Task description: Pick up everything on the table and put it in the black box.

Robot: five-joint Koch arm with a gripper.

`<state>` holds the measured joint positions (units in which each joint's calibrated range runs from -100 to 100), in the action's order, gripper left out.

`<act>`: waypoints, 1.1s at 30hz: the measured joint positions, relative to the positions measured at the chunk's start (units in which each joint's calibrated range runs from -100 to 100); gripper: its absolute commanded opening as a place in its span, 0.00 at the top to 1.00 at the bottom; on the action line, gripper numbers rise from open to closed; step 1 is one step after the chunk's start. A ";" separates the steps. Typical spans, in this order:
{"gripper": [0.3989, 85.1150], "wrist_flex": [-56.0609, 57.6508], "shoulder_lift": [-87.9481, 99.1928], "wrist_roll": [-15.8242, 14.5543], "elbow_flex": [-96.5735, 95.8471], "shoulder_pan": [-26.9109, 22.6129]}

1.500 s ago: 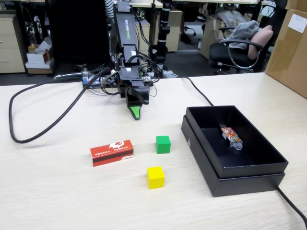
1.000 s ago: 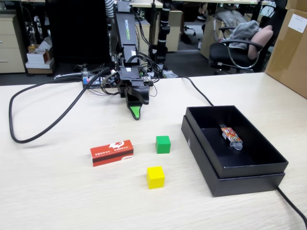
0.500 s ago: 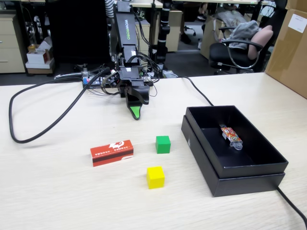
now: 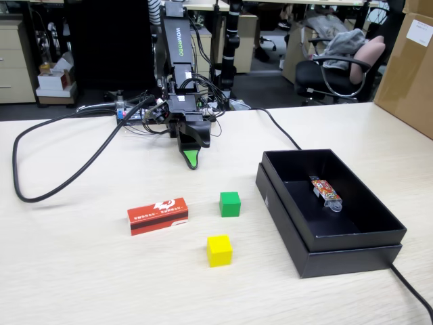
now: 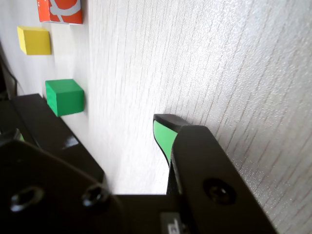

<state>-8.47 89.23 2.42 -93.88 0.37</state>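
Note:
The green cube [image 4: 230, 204], the yellow cube [image 4: 219, 250] and the red carton [image 4: 157, 216] lie apart on the beige table [image 4: 81, 277], in the middle front. The black box [image 4: 298, 227] stands to their right with a colourful packet [image 4: 326, 193] inside. My gripper [image 4: 191, 157] points down at the table near the arm's base, behind the cubes, and is open and empty. In the wrist view the gripper [image 5: 97, 109] shows bare table between its jaws, with the green cube [image 5: 64, 96], yellow cube [image 5: 35, 40] and red carton [image 5: 61, 10] beyond it at the upper left.
A thick black cable [image 4: 40, 196] loops over the left of the table, and another [image 4: 414, 294] runs off past the box's front right corner. A brown cardboard carton [image 4: 409, 68] stands at the far right edge. An office chair [image 4: 335, 68] stands behind the table.

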 measured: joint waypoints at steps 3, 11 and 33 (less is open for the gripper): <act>0.41 0.00 0.00 0.00 0.00 0.00; 0.41 0.00 0.00 0.00 0.00 0.00; 0.43 8.06 7.98 -0.83 3.01 -0.54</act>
<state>-0.41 97.21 1.59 -90.87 -0.17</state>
